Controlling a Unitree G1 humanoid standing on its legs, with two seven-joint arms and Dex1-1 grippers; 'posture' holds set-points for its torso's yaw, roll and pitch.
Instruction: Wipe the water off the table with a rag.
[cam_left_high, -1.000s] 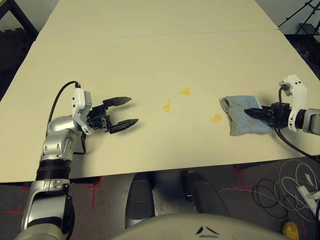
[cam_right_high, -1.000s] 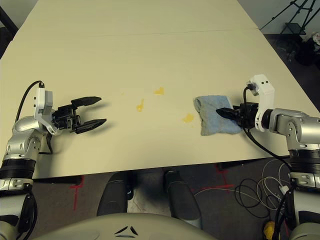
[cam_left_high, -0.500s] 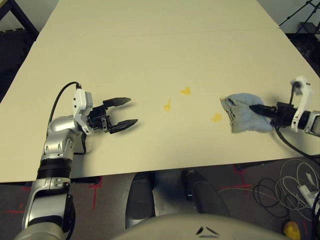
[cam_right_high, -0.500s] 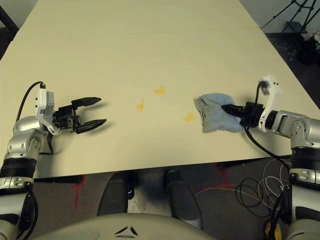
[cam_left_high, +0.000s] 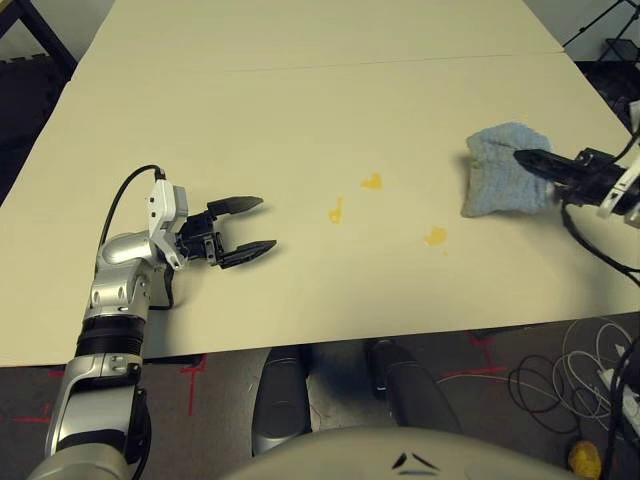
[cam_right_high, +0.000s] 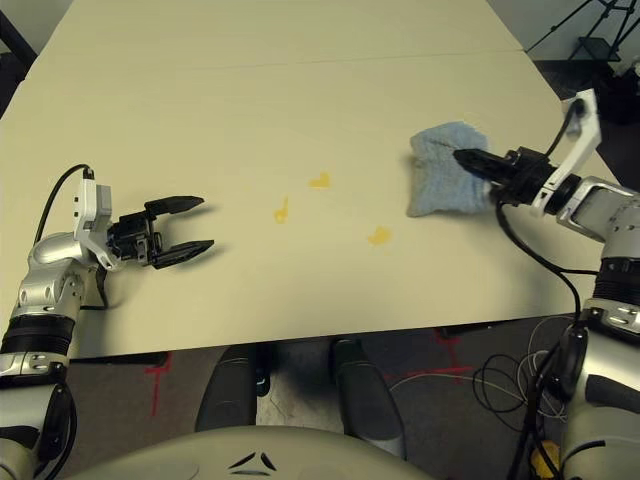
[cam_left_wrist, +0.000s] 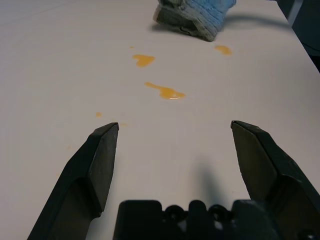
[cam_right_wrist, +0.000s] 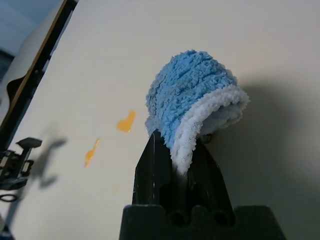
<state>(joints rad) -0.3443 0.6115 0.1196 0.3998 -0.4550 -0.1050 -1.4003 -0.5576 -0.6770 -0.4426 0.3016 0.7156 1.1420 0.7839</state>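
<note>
So far, 3 blotches of water (cam_left_high: 372, 182) remain, beyond the left gripper's (cam_left_high: 250, 228) parted fingertips; the right gripper's (cam_right_wrist: 178, 145) fingers clamp the rag (cam_right_wrist: 192, 95), bunched at their tips. All the wiping seems left.

Here we have our pale cream worktop (cam_left_high: 300, 130), a thin seam crossing toward its far edge, and on it three yellow-orange blotches of water (cam_left_high: 372, 181): two near the middle, one nearer our right edge.
</note>
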